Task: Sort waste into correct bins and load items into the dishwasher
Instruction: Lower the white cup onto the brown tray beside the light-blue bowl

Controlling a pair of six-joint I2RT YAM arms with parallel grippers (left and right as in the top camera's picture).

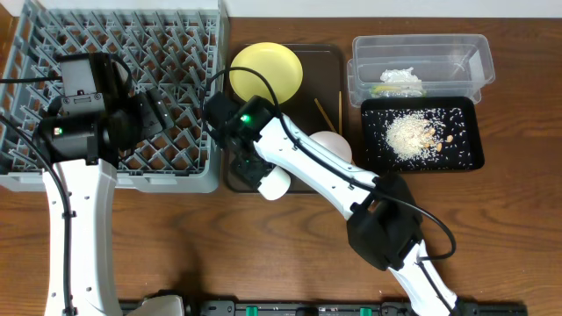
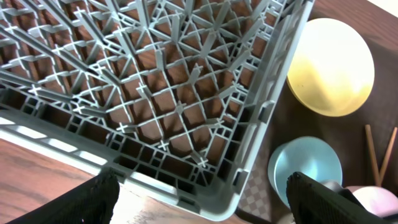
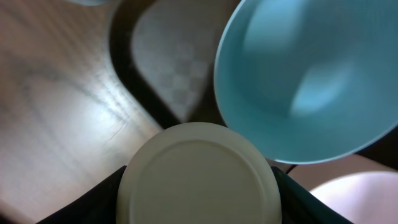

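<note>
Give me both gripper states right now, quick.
Left gripper: open, holding nothing, over the dish rack corner.
Right gripper: closed on the white cup.

right pincer (image 1: 262,174): at white cup (image 1: 279,183) | left pincer (image 1: 162,112): over dish rack (image 1: 176,35)

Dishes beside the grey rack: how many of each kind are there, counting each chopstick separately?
Plates: 1, the yellow plate
Bowls: 2, the light blue bowl and the small white bowl
Cups: 1, the white cup
Utensils: 2, the wooden chopsticks
Total: 6
</note>
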